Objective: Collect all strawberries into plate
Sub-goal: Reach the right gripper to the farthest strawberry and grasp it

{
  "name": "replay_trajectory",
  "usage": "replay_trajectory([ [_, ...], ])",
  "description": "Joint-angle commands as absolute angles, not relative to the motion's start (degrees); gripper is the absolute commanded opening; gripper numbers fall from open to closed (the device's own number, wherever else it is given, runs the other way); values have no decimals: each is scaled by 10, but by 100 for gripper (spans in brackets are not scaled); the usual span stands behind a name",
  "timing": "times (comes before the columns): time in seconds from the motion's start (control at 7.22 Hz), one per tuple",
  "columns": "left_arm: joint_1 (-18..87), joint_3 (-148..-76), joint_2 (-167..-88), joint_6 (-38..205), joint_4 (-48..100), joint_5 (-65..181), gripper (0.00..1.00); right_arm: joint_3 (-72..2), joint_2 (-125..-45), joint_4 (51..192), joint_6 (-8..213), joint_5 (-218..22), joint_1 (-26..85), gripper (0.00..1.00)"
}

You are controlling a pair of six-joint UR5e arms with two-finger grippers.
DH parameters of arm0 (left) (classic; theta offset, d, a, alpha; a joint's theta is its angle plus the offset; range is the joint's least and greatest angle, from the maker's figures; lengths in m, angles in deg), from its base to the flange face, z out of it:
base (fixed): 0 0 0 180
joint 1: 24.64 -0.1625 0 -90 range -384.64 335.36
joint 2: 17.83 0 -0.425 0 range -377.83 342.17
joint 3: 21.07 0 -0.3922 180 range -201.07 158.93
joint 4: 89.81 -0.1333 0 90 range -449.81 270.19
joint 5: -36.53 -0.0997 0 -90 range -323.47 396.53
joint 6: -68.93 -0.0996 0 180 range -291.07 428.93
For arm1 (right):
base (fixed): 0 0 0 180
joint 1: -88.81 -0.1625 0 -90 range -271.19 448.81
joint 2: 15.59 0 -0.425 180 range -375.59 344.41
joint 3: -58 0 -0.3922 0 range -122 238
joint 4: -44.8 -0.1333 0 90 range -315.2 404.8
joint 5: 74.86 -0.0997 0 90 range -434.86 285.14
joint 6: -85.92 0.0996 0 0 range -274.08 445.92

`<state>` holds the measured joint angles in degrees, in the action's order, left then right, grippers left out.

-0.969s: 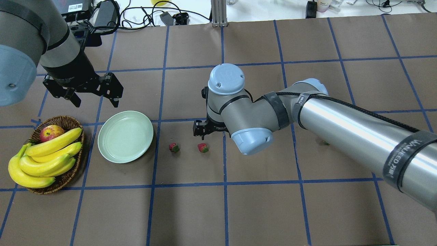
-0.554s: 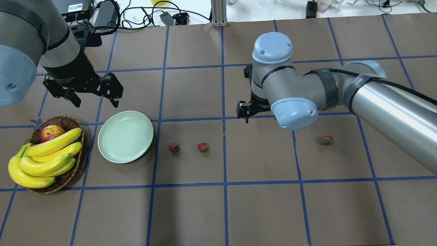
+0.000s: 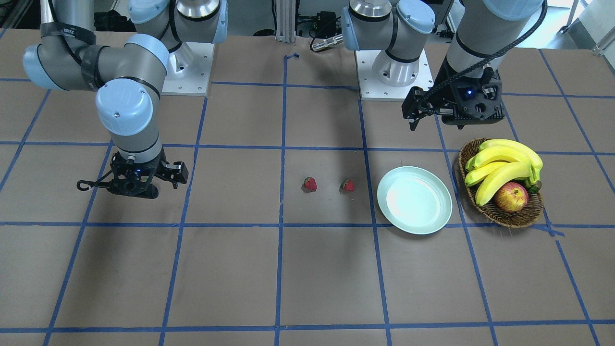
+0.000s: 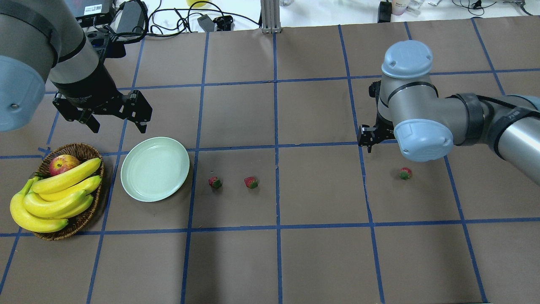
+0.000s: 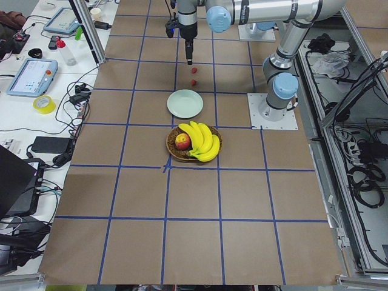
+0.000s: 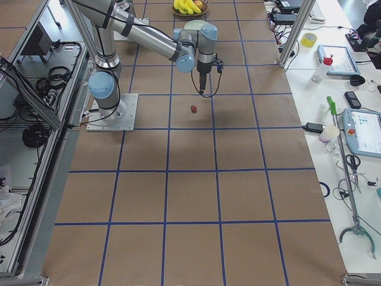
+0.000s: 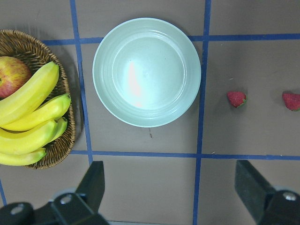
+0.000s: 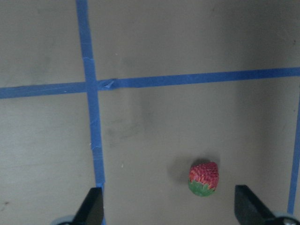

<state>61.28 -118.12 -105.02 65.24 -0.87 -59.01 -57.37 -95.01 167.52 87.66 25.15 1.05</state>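
Two strawberries (image 4: 215,182) (image 4: 251,182) lie on the brown table just right of the empty pale green plate (image 4: 155,169). A third strawberry (image 4: 405,173) lies far to the right. My right gripper (image 8: 168,211) hangs open above it. In the right wrist view this strawberry (image 8: 204,178) lies on the table between the two fingers, nearer the right finger (image 8: 248,206). My left gripper (image 4: 118,122) hovers open and empty behind the plate. The left wrist view looks down on the plate (image 7: 146,71) and two strawberries (image 7: 236,98) (image 7: 291,101).
A brown wicker basket (image 4: 90,211) with bananas (image 4: 55,194) and an apple (image 4: 63,164) stands left of the plate. Cables and devices (image 4: 126,17) and a metal post (image 4: 270,17) line the far table edge. Blue tape lines cross the table.
My right arm has swung right, from beside the two middle strawberries to over the far-right strawberry, uncovering it. The left arm, plate and strawberries have not moved.
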Motion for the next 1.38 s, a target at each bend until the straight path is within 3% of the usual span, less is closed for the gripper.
replay_trajectory([
  [0.0, 613, -1182, -1050, 652, -9, -590, 100, -646, -950, 1781, 832, 235, 75, 100],
  [0.55, 613, -1182, -1050, 652, -9, -590, 100, -673, -935, 1798, 764, 160, 123, 98],
  [0.83, 613, -1182, -1050, 652, -7, -590, 100, -679, -928, 1800, 764, 171, 123, 79],
  [1.25, 614, -1191, -1051, 653, -9, -589, 100, -685, -921, 1799, 763, 185, 123, 77],
])
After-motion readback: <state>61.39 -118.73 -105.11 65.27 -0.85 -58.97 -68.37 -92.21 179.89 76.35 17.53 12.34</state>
